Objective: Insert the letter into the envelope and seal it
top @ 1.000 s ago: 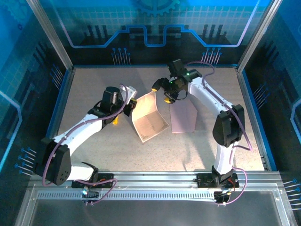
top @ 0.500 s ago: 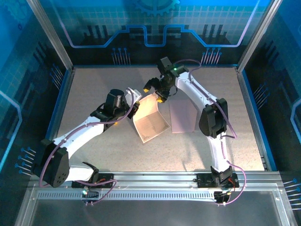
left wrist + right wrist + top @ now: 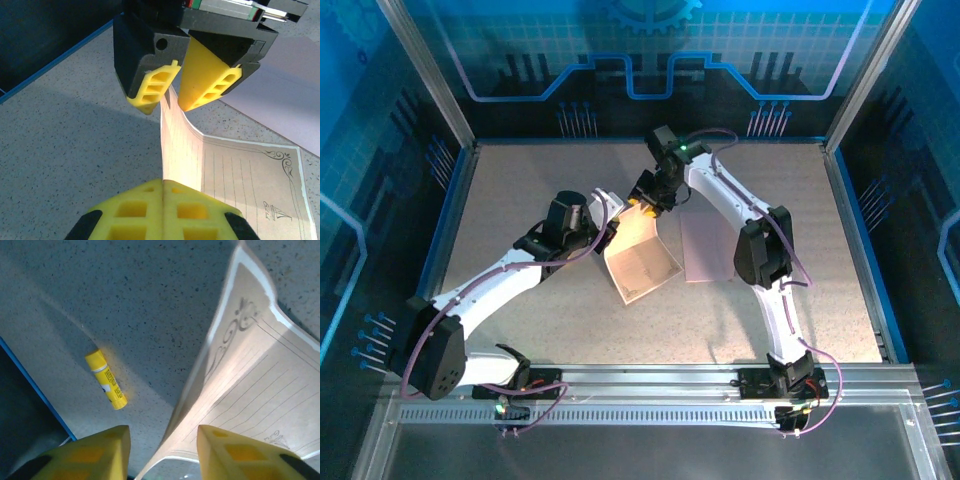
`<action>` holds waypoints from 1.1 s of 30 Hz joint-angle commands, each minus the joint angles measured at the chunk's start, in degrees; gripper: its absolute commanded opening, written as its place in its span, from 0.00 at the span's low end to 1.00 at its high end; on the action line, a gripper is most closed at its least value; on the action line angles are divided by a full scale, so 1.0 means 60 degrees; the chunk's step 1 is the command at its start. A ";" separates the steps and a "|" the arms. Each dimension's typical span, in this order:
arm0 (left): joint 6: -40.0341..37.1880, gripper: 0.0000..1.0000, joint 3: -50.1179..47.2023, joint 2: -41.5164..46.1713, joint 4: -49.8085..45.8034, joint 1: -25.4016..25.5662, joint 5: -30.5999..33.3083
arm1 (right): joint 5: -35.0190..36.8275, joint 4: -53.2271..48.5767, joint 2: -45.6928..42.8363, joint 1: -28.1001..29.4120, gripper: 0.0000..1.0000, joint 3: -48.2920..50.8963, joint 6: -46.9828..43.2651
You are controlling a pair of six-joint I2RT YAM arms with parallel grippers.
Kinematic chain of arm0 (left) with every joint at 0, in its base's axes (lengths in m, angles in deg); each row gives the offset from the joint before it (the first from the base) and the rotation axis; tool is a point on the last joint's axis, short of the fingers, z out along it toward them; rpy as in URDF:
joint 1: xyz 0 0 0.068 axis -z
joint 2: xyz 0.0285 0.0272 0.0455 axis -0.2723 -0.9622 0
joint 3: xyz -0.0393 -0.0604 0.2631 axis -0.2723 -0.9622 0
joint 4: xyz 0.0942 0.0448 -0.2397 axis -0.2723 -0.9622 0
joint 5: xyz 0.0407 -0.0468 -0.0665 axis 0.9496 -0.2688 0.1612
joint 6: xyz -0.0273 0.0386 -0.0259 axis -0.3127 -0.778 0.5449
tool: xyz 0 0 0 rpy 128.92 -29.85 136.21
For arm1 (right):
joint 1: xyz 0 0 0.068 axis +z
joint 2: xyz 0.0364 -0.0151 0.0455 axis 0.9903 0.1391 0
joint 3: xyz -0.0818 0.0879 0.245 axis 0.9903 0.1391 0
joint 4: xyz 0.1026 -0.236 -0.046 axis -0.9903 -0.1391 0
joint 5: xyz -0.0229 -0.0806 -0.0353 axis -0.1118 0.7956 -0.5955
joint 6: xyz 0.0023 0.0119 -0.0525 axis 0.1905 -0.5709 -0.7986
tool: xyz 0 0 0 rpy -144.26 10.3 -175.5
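Top view: your letter [image 3: 642, 262] sits just left of the envelope [image 3: 710, 245], far half curled up.
Left wrist: L gripper [image 3: 163, 184] is pinched tight on the letter's edge. R gripper [image 3: 172, 100] straddles the raised edge, jaws part-open, no grip.
Right wrist: glue stick [image 3: 106, 379] lies left of the letter.

Nothing can be read as words or numbers: the letter [image 3: 240, 185] carries ruled lines, scrolled corner ornaments and a small emblem with a line of cursive beneath it too fine to make out, and the yellow stick [image 3: 106, 380] bears a label whose dark print is too small to read
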 commanded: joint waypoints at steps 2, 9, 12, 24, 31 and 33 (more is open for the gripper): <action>-0.0110 0.00 -0.0238 0.0336 0.0337 0.0094 0.0139 | -0.0080 -0.0324 0.0254 0.0114 0.24 -0.0339 0.0012; -0.0031 0.24 -0.0248 0.0411 0.0339 0.0103 0.0394 | -0.0198 -0.0286 0.0341 0.0113 0.00 -0.0478 -0.0059; 0.0218 0.49 -0.0173 0.0537 0.0157 0.0083 0.0741 | -0.0149 -0.0272 0.0285 0.0115 0.00 -0.0493 -0.0144; 0.1509 0.99 -0.0805 0.2815 -0.0289 -0.0057 0.3886 | 0.0082 0.1013 -0.0832 0.0456 0.00 0.0704 -0.1049; 0.3001 0.99 -0.0938 0.2749 -0.0362 -0.0770 0.3936 | -0.0397 0.4508 -0.2688 0.0794 0.00 0.4417 -0.1228; 0.3662 0.99 -0.1011 0.2704 -0.0159 -0.1119 0.3547 | -0.0440 0.5498 -0.3246 0.0812 0.00 0.5627 -0.1069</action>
